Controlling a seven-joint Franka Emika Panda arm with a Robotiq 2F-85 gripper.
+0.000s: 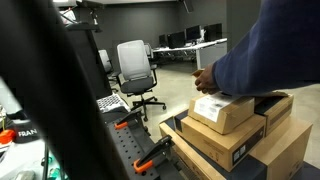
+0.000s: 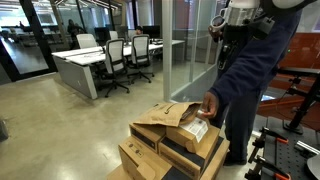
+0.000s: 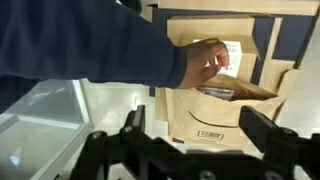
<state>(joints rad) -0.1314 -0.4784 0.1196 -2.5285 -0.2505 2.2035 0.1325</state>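
Note:
In the wrist view my gripper (image 3: 198,128) is open, with nothing between its two black fingers (image 3: 260,125). It hangs above a tan cardboard package (image 3: 205,115) printed with a curved smile mark. A person's hand (image 3: 205,60) in a dark blue sleeve reaches over the package and touches its open edge. Both exterior views show that hand (image 1: 205,80) above the labelled top box (image 1: 222,110) of a stack of cardboard boxes (image 2: 165,145). The person (image 2: 250,70) stands right beside the stack.
A glass partition stands to the left in the wrist view. A grey office chair (image 1: 135,65) stands behind the stack, and orange-handled clamps (image 1: 150,158) sit on the black table. Desks with chairs (image 2: 110,55) and a glass partition (image 2: 180,40) fill the room.

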